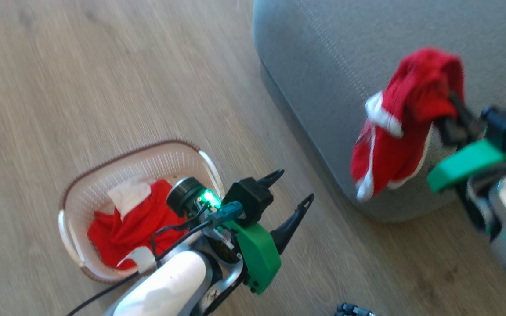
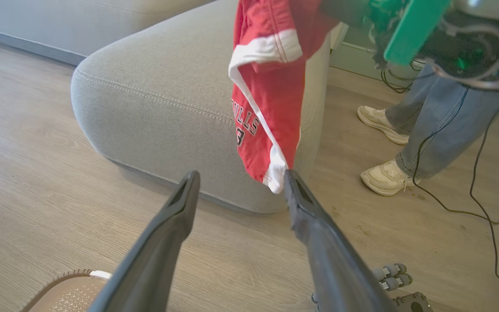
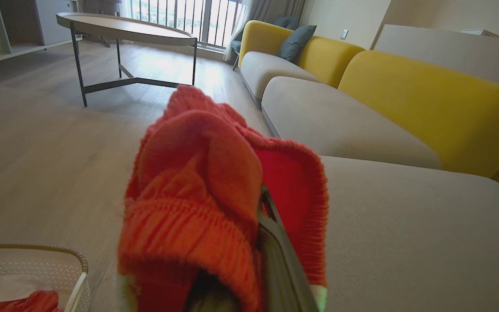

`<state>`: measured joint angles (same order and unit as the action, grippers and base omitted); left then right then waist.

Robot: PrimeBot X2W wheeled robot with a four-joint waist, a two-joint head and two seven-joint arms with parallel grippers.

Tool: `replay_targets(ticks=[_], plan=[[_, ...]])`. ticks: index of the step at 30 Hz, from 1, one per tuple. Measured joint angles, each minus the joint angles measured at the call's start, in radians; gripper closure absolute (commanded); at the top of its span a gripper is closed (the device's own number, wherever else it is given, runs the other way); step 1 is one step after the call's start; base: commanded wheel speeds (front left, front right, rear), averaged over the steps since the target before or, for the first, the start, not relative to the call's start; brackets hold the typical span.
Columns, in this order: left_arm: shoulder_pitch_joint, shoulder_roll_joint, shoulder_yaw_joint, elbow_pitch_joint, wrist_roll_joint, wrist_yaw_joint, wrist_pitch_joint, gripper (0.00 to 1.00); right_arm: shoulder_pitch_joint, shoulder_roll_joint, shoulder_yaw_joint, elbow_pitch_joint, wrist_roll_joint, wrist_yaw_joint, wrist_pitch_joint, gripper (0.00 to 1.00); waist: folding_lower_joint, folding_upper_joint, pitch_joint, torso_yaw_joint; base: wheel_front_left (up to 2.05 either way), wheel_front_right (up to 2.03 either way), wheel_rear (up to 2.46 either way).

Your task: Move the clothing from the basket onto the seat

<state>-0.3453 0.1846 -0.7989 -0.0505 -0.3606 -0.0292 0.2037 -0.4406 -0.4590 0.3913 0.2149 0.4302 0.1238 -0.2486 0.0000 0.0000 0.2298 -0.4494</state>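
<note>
- right gripper, right middle of the head view: clamped on a bright red soft fabric garment with white cuffs and trim. fingertips are buried in the cloth. one dark finger shows through the folds in the right wrist view.
- the held garment hangs in a long drape in front of the rounded corner of the large grey fabric-upholstered seat, its hem above the wood-look floor. whether cloth touches upholstery: cannot tell.
- left gripper, lower centre of the head view: fingers spread apart, nothing between them, just right of the basket.
- small oval cream-white perforated plastic basket with brown braided rim, lower left of the head view: a second red garment with a white patch lies crumpled inside.
- handling, judged: light, limp, no stiffness. it folds over the fingers and would likely swing behind any quick move. the ribbed knit seen in the right wrist view suggests fair friction, so slip is unlikely from a thick pinch. not fragile.
- where to hold, judged: a bunched fold near the middle, several layers deep. a lone cuff or hem would let the rest trail and catch on the rim or the seat edge. for the one in the basket, take the raised red ridge, away from the perforated wall.
- person's legs in jeans and pale shoes, right of the left wrist view, beyond the seat corner, with a black cable on the floor beside them.
</note>
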Motion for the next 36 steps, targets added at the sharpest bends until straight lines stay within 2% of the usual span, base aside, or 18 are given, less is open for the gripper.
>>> replay_targets(ticks=[4, 11, 20, 24, 30, 33, 36], plan=[[-0.039, 0.01, -0.008, -0.019, 0.018, -0.009, 0.034, 0.0, -0.139, 0.011, -0.026, 0.074, 0.025, 0.0, 0.0, 1.0, 0.0001, 0.0, 0.067, 0.008, 0.0, 0.0, 0.0], [-0.111, 0.032, -0.015, -0.051, 0.047, -0.015, 0.091, 0.0, -0.385, 0.02, -0.141, 0.258, 0.074, 0.0, 0.0, 1.0, 0.0003, 0.0, 0.197, 0.024, 0.0, 0.0, 0.0], [-0.125, 0.04, -0.029, -0.074, 0.063, -0.004, 0.11, 0.0, -0.671, -0.029, -0.317, 0.496, 0.114, 0.0, 0.001, 1.0, 0.0003, 0.0, 0.319, 0.084, 0.0, 0.0, 0.0], [-0.11, 0.04, -0.029, -0.076, 0.054, 0.017, 0.083, 0.0, -0.762, -0.075, -0.365, 0.582, 0.075, 0.0, 0.001, 1.0, 0.0001, 0.0, 0.343, 0.13, 0.0, 0.0, 0.0], [-0.078, 0.041, -0.02, -0.107, 0.056, 0.044, 0.077, 0.0, -0.925, -0.154, -0.528, 0.683, 0.023, 0.0, 0.0, 1.0, 0.0, 0.0, 0.414, 0.172, 0.0, 0.0, 0.0], [-0.094, 0.044, -0.003, -0.118, 0.063, 0.058, 0.077, 0.0, -0.952, -0.135, -0.589, 0.753, -0.042, 0.0, -0.009, 1.0, 0.0001, 0.0, 0.465, 0.182, 0.0, 0.0, 0.0], [-0.095, 0.059, 0.005, -0.126, 0.072, 0.074, 0.086, 0.0, -0.917, -0.08, -0.69, 0.857, -0.131, 0.0, -0.008, 1.0, 0.0001, 0.0, 0.509, 0.188, 0.0, 0.0, 0.0]])
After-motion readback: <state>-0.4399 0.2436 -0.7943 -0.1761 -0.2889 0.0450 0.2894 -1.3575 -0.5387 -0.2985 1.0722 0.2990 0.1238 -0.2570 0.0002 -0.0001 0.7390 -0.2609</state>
